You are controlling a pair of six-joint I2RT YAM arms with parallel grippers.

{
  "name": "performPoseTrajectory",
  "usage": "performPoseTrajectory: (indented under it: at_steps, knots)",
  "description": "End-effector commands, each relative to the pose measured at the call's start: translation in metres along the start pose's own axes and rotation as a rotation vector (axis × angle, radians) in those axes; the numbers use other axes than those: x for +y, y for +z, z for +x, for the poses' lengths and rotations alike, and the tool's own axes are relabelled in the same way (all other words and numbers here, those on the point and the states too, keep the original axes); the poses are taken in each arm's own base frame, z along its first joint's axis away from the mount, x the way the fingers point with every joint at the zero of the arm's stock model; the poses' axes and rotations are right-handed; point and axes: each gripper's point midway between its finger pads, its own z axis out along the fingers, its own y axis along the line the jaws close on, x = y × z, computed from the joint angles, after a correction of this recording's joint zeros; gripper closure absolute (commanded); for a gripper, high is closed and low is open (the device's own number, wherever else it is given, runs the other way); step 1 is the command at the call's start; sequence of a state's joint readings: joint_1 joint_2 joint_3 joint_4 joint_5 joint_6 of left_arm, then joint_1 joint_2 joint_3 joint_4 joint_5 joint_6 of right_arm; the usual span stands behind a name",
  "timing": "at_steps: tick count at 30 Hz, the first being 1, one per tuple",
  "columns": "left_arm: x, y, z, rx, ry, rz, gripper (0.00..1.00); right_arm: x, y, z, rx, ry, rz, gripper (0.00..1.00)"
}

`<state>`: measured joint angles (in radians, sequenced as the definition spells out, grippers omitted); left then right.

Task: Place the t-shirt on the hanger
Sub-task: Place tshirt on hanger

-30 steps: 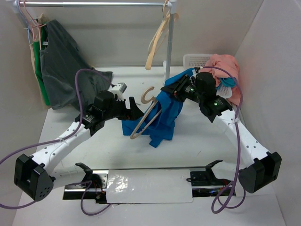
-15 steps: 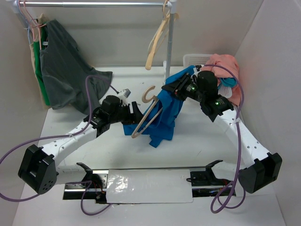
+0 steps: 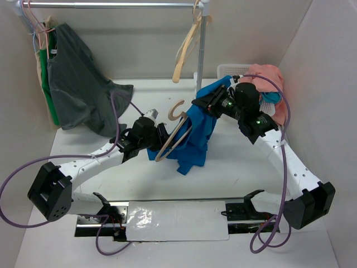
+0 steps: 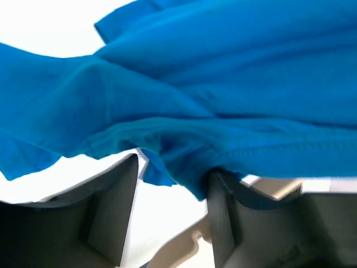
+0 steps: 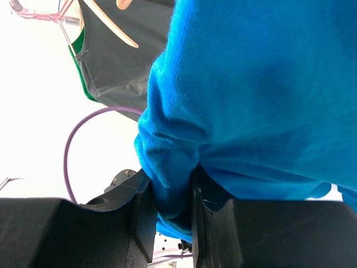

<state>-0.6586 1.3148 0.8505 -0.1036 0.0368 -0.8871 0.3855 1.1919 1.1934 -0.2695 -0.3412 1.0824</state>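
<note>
On the overhead view I count one t-shirt (image 3: 196, 133), bunched mid-table and lifted at its far end by the right gripper (image 3: 202, 105). One tan hanger (image 3: 170, 137) leans against its left side, hook and left limb bare and the right limb seemingly under the cloth. The left gripper (image 3: 162, 135) sits at its near end. I'd call this partway: the shirt isn't seated on both shoulders. Also present are one cream hanger (image 3: 187, 47) on the rail (image 3: 111, 4), one dark grey shirt (image 3: 78, 84) and one salmon cloth (image 3: 269, 84). On the left wrist view my fingers (image 4: 111, 212) stand apart, a blue fold drooping between them unclamped. On the right wrist view the jaws pinch a blue fold (image 5: 173, 206) tight.
</note>
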Motion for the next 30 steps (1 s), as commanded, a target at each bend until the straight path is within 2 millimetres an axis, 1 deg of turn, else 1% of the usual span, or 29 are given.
performPoseTrajectory:
  at_steps: [1,2,4,5,6,7,8,9,10,11,12,13,14,15,16,17,18,19,20,21,22,23,24,25,26,27,28,29,30]
  knots:
    - [0.003,0.006,-0.003,-0.024,-0.046,-0.015,0.47,0.056,-0.023,-0.017,-0.066,-0.059,-0.162,1.0]
    - [0.006,0.009,0.0,-0.015,-0.046,-0.025,0.51,0.056,-0.023,-0.017,-0.066,-0.059,-0.162,1.0]
    - [0.003,0.01,-0.003,-0.014,-0.046,-0.027,0.63,0.055,-0.024,-0.019,-0.066,-0.058,-0.162,1.0]
    - [0.006,0.01,-0.003,-0.016,-0.047,-0.04,0.75,0.055,-0.024,-0.019,-0.066,-0.058,-0.162,1.0]
    - [0.006,0.01,-0.003,-0.016,-0.047,-0.041,0.83,0.053,-0.025,-0.022,-0.076,-0.056,-0.158,1.0]
    - [0.008,0.01,-0.001,-0.007,-0.047,-0.05,0.9,0.054,-0.025,-0.021,-0.067,-0.048,-0.162,1.0]
    - [0.008,0.01,-0.001,-0.007,-0.047,-0.05,0.97,0.056,-0.029,-0.025,-0.081,-0.05,-0.167,1.0]
    - [0.01,0.01,0.001,0.001,-0.048,-0.059,1.0,0.052,-0.028,-0.028,-0.089,-0.034,-0.162,1.0]
    - [0.016,0.009,0.001,0.006,-0.045,-0.075,1.0,0.058,-0.032,-0.03,-0.107,-0.034,-0.182,1.0]
    - [0.018,0.007,0.003,0.008,-0.045,-0.077,1.0,0.056,-0.035,-0.035,-0.126,-0.035,-0.184,1.0]
    - [0.026,0.008,0.011,0.027,-0.036,-0.097,1.0,0.053,-0.034,-0.038,-0.135,-0.022,-0.184,1.0]
    - [0.026,0.005,0.011,0.023,-0.036,-0.093,1.0,0.054,-0.036,-0.044,-0.151,-0.012,-0.189,1.0]
    - [0.033,0.003,0.017,0.036,-0.026,-0.106,1.0,0.055,-0.038,-0.043,-0.154,-0.015,-0.196,1.0]
    - [0.035,0.003,0.022,0.052,-0.018,-0.104,1.0,0.057,-0.039,-0.049,-0.172,-0.009,-0.21,1.0]
    - [0.039,-0.001,0.026,0.061,-0.003,-0.112,1.0,0.053,-0.039,-0.053,-0.182,0.002,-0.205,1.0]
    - [0.037,-0.004,0.026,0.064,-0.003,-0.102,1.0,0.053,-0.039,-0.053,-0.182,0.002,-0.205,1.0]
    - [0.04,-0.004,0.031,0.079,0.007,-0.103,1.0,0.056,-0.04,-0.058,-0.197,0.006,-0.216,1.0]
    - [0.038,-0.009,0.029,0.07,0.022,-0.093,1.0,0.056,-0.042,-0.062,-0.21,0.003,-0.221,1.0]
    - [0.041,-0.012,0.035,0.087,0.021,-0.097,1.0,0.056,-0.042,-0.062,-0.21,0.002,-0.222,1.0]
    - [0.044,-0.014,0.039,0.099,0.03,-0.095,1.0,0.061,-0.045,-0.068,-0.228,-0.004,-0.234,1.0]
    - [0.047,-0.017,0.037,0.088,0.04,-0.092,1.0,0.058,-0.042,-0.068,-0.225,-0.001,-0.226,1.0]
    - [0.049,-0.018,0.039,0.097,0.048,-0.1,1.0,0.063,-0.044,-0.07,-0.229,-0.005,-0.235,1.0]
    - [0.05,-0.021,0.039,0.103,0.051,-0.1,1.0,0.063,-0.044,-0.07,-0.229,-0.005,-0.235,1.0]
    - [0.049,-0.022,0.041,0.119,0.078,-0.083,1.0,0.06,-0.042,-0.071,-0.241,-0.012,-0.23,1.0]
    - [0.047,-0.026,0.038,0.119,0.084,-0.074,1.0,0.06,-0.042,-0.071,-0.242,-0.012,-0.23,1.0]
    - [0.046,-0.028,0.044,0.149,0.094,-0.063,1.0,0.06,-0.042,-0.071,-0.242,-0.012,-0.23,1.0]
    - [0.044,-0.033,0.042,0.159,0.105,-0.052,1.0,0.058,-0.043,-0.074,-0.25,-0.011,-0.226,1.0]
    - [0.043,-0.035,0.043,0.177,0.143,-0.04,1.0,0.053,-0.041,-0.075,-0.257,-0.014,-0.212,1.0]
    - [0.04,-0.037,0.039,0.18,0.157,-0.028,1.0,0.053,-0.041,-0.075,-0.257,-0.015,-0.212,1.0]
